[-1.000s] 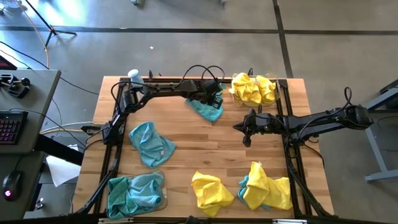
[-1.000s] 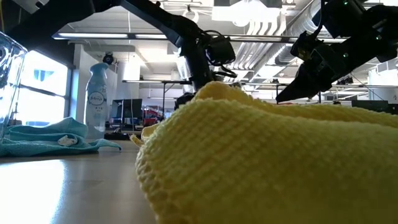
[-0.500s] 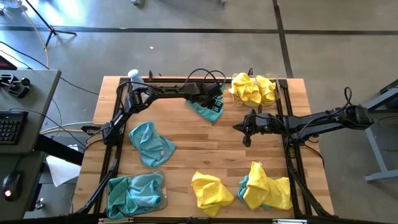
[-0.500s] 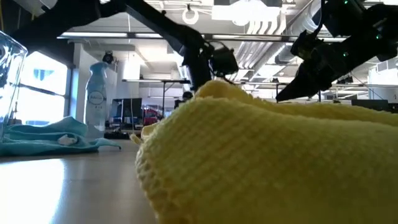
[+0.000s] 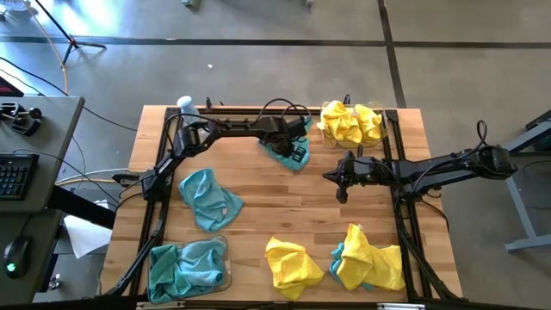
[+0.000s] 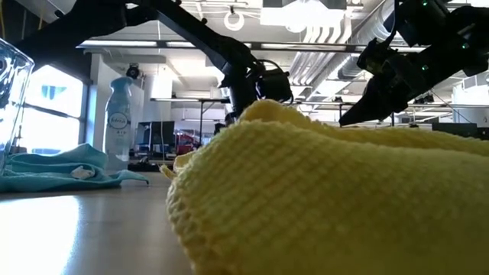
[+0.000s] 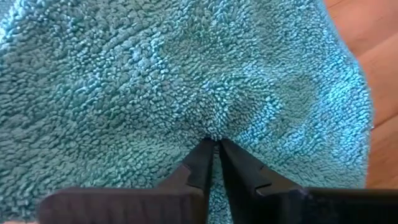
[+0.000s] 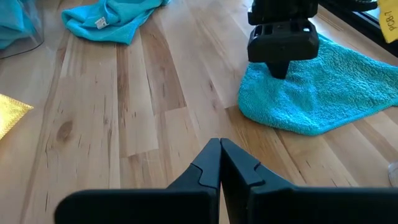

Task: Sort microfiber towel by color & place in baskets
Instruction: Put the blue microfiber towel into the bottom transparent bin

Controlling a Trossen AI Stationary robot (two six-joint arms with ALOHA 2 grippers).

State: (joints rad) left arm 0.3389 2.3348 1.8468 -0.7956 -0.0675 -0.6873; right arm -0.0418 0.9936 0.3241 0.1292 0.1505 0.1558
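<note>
The left end effector (image 7: 214, 146) is pressing down on a teal microfiber towel (image 5: 287, 151) lying near the far edge of the bench (image 5: 284, 202), just beside the far-right basket (image 5: 386, 120) of yellow towels (image 5: 350, 123); over the past second its fingers have been pinching in, and they are now nearly together, clenching a tuft of the towel's pile. That suggests the towel is just becoming secured and ready to be lifted toward the teal-filled basket (image 5: 225, 274) at the near-left corner. The right end effector (image 8: 219, 149) is hovering clenched and empty over mid-bench.
</note>
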